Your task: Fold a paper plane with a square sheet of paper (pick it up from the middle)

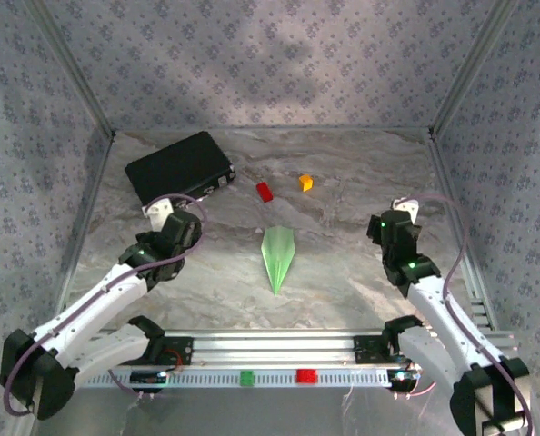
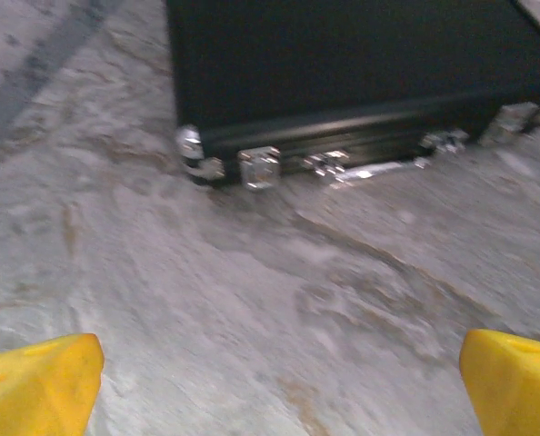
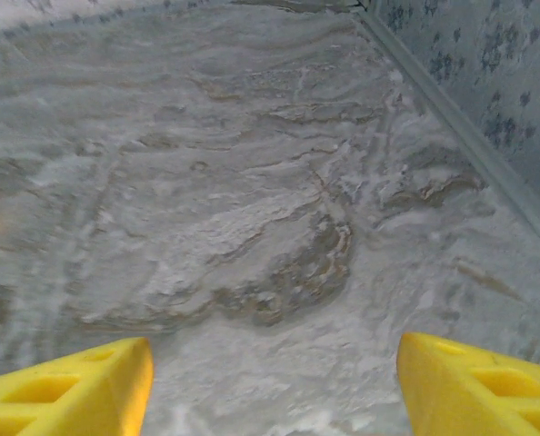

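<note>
The paper plane (image 1: 277, 256), a slim pale green dart with a centre crease, lies flat in the middle of the marble table, its point toward the near edge. My left gripper (image 1: 173, 218) sits well to its left, close to the black case, and stands open with bare table between its yellow fingertips (image 2: 38, 381). My right gripper (image 1: 390, 221) is off to the plane's right, also open, its yellow fingers (image 3: 475, 381) spread wide over bare marble. Neither gripper touches the plane. There is no flat square sheet apart from the folded plane.
A black rectangular case (image 1: 179, 168) with metal latches (image 2: 259, 168) lies at the back left, just ahead of my left gripper. A small red block (image 1: 265, 191) and an orange block (image 1: 305, 182) sit behind the plane. The right wall (image 3: 488, 82) runs close beside my right gripper.
</note>
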{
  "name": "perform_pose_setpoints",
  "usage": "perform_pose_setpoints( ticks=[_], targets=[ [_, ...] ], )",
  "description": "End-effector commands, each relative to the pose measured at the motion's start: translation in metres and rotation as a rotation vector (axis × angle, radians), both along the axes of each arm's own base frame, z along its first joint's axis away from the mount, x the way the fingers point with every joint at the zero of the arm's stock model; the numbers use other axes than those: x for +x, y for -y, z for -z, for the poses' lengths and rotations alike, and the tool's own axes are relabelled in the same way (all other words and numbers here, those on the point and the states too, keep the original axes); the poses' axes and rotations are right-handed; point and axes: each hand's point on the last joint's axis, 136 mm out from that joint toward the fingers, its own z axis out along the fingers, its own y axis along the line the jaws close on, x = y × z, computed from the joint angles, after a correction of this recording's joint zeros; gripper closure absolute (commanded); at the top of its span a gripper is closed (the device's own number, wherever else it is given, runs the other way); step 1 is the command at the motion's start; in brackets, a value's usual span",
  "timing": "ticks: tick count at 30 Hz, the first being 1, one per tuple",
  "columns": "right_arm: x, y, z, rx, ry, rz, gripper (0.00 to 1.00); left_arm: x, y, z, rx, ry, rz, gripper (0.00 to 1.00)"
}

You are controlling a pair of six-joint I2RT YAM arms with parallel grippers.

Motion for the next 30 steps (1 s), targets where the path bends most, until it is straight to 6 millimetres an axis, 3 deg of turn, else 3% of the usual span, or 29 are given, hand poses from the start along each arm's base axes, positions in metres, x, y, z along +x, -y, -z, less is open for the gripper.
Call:
perform_pose_setpoints(
  ticks=[1,5,8,11,14,19,22,24,30],
  targets=[
    [0.019,0.015,0.008,-0.122,0.042,-0.021,0.26,0.011,-0.027,-0.011,0.111,0.05,-0.047,0.0],
    [0.042,0.017,0.024,-0.043,0.066,-0.055,0.25,0.023,-0.053,-0.012,0.193,0.091,-0.101,0.0],
    [0.059,0.018,0.038,-0.069,0.062,-0.079,0.25,0.031,-0.061,-0.005,0.251,0.109,-0.098,0.0],
    [0.074,0.018,0.043,-0.08,0.058,-0.106,0.24,0.039,-0.064,0.008,0.254,0.076,-0.084,0.0],
    [0.086,0.004,0.038,-0.07,0.132,-0.216,0.25,0.052,-0.061,0.014,0.239,0.06,-0.055,0.0],
    [0.087,-0.009,0.058,-0.071,0.201,-0.317,0.23,0.074,-0.06,0.017,0.281,0.122,-0.006,0.0],
    [0.089,-0.006,0.063,-0.063,0.146,-0.305,0.14,0.082,-0.062,0.029,0.249,0.113,0.02,0.0],
    [0.094,0.005,0.064,-0.057,0.131,-0.234,0.01,0.09,-0.057,0.036,0.214,0.145,0.074,0.0],
    [0.095,0.012,0.065,-0.039,0.129,-0.208,0.01,0.106,-0.057,0.055,0.189,0.152,0.134,0.0]
  ],
)
